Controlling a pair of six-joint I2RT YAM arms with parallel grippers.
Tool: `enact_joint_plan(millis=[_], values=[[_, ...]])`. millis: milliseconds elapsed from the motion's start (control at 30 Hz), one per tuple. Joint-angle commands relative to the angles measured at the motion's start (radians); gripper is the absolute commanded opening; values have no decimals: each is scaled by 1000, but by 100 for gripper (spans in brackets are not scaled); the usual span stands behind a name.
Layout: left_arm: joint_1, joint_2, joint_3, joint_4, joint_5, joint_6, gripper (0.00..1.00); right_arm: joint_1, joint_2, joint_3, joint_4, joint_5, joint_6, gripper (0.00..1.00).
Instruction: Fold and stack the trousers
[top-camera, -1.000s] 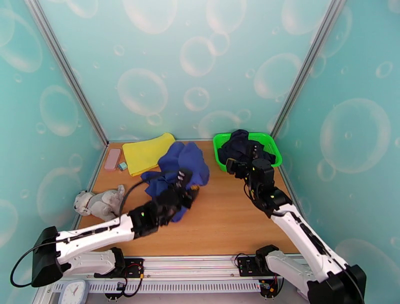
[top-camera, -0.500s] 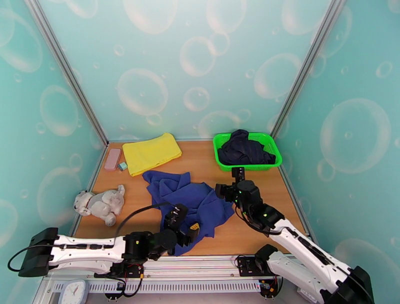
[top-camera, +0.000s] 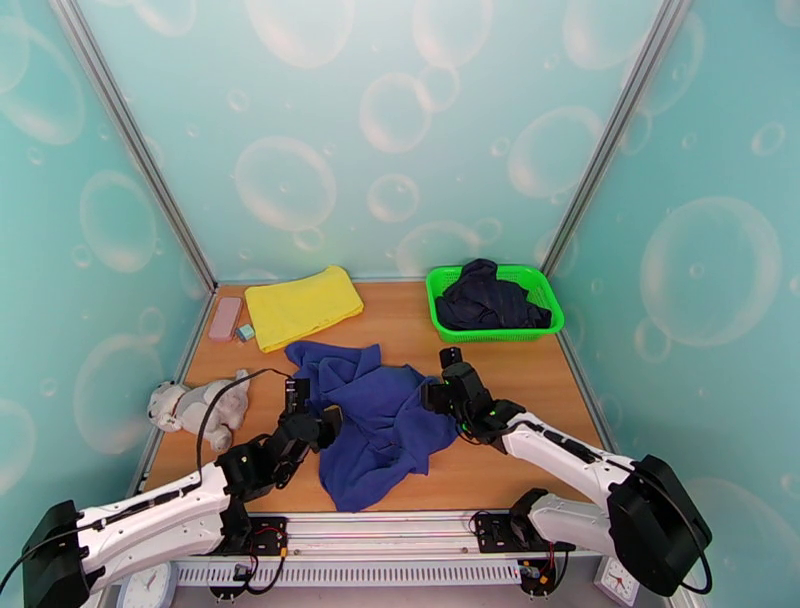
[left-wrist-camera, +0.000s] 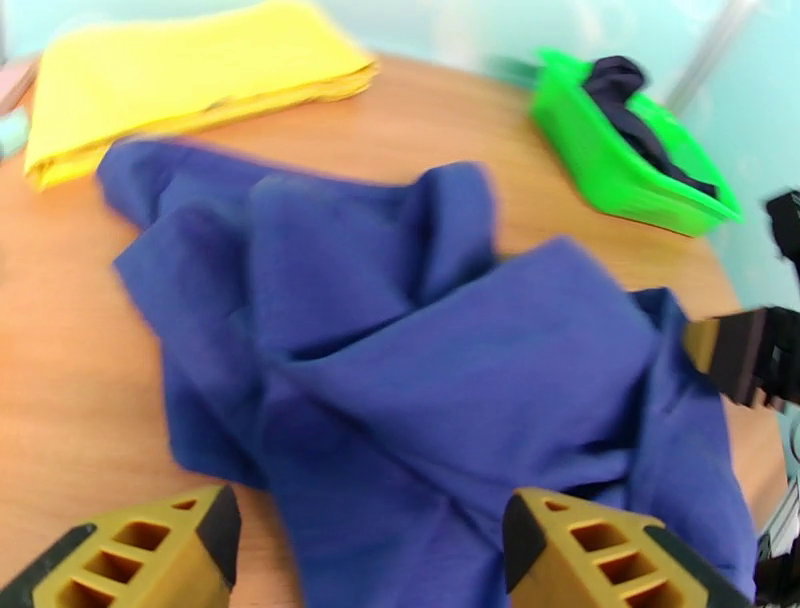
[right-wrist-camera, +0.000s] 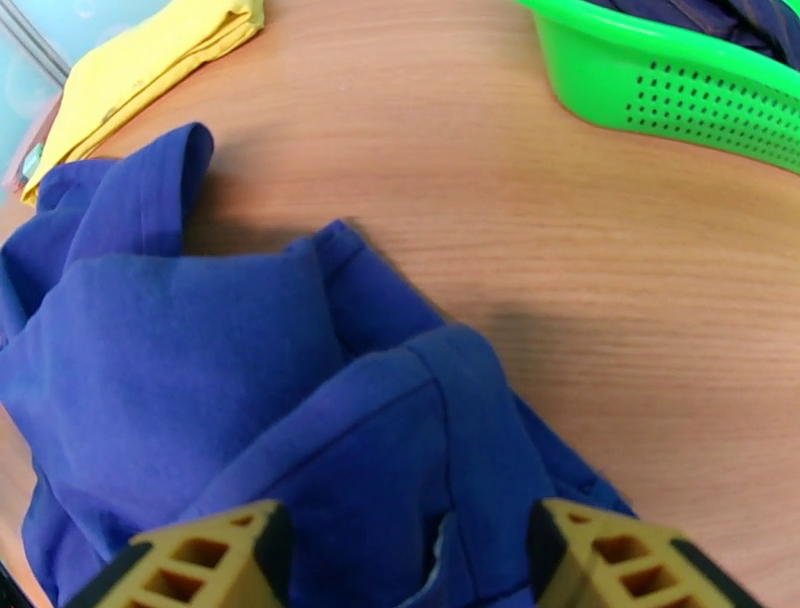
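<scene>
The royal-blue trousers (top-camera: 380, 415) lie crumpled and partly spread on the wooden table, reaching from mid-table to the near edge. My left gripper (top-camera: 322, 424) sits low at their left edge. In the left wrist view its yellow fingers (left-wrist-camera: 135, 550) stand wide apart, open, with the trousers (left-wrist-camera: 450, 350) just ahead of them. My right gripper (top-camera: 434, 394) is at the cloth's right edge. In the right wrist view it hangs open (right-wrist-camera: 410, 560) above a raised fold of the trousers (right-wrist-camera: 250, 380), with no cloth pinched.
A folded yellow cloth (top-camera: 302, 304) lies at the back left. At the back right a green basket (top-camera: 433, 292) holds a dark navy garment (top-camera: 488, 295). A grey plush toy (top-camera: 200, 405) and a pink case (top-camera: 225, 318) sit along the left wall.
The trousers went from a bunched heap further back to lying spread toward the near edge. My left gripper let go and moved to their left edge. My right gripper came down from the basket.
</scene>
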Motion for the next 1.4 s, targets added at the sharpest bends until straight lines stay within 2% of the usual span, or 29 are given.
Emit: enact_joint_plan(millis=[0, 67, 200, 300, 433, 533, 567, 600, 633, 733, 867, 1033, 1267, 1367], values=[[26, 57, -41, 5, 138, -40, 66, -17, -10, -2, 43, -27, 13, 55], [33, 104, -50, 34, 170, -40, 63, -23, -21, -6, 49, -55, 6, 45], [35, 185, -57, 84, 206, -30, 61, -31, -27, -6, 52, -76, -2, 31], [35, 235, -39, 70, 195, -41, 55, -32, -26, -6, 50, -83, -6, 17], [36, 255, -27, 49, 127, -77, 58, -33, -38, -16, 62, -84, -8, 0], [65, 222, -31, 72, 92, -70, 59, -34, -51, -25, 74, -77, -8, 0], [86, 205, -35, 88, 97, -59, 59, -35, -52, -23, 72, -72, -9, 13], [111, 188, -42, 108, 110, -43, 59, -36, -51, -23, 72, -67, -8, 40], [138, 176, -49, 132, 132, -27, 58, -37, -47, -23, 72, -65, -11, 48], [225, 165, -66, 215, 254, 21, 56, -41, -20, -15, 73, -74, -18, 52], [262, 194, -60, 276, 317, 45, 50, -42, 19, -18, 101, -96, -19, 52], [281, 276, -31, 262, 292, 39, 48, -41, 57, -22, 123, -120, -19, 47], [286, 348, -39, 359, 329, 45, 47, -43, 46, -26, 124, -121, -23, 20], [287, 373, -31, 377, 337, 50, 43, -42, 33, -26, 117, -119, -26, 8]])
